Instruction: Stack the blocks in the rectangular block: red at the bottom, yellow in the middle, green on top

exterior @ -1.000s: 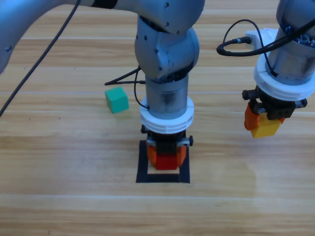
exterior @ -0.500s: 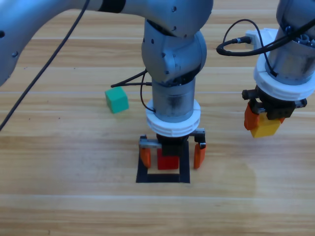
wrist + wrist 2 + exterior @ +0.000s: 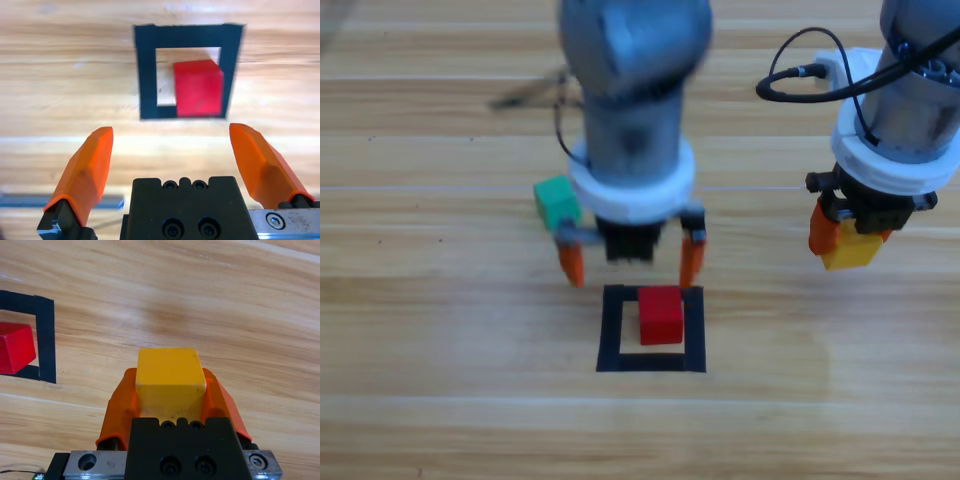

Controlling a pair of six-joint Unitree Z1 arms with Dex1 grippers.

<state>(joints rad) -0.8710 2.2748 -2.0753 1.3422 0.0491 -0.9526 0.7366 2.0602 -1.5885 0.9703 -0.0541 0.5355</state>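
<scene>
I find the red cube [image 3: 661, 315] resting on the table inside the black tape square [image 3: 611, 330], toward its right side, free of any contact. My left gripper [image 3: 630, 264] hangs above the table just beyond the square's far edge, jaws spread wide and empty. The green cube [image 3: 556, 201] sits at its far left. My right gripper [image 3: 848, 240], off right, clamps the yellow cube [image 3: 169, 378] aloft.

The small red cube [image 3: 198, 88] sits inside the black tape square [image 3: 147, 75] on the wooden desk [image 3: 60, 75] — orange jaws wide apart.
</scene>
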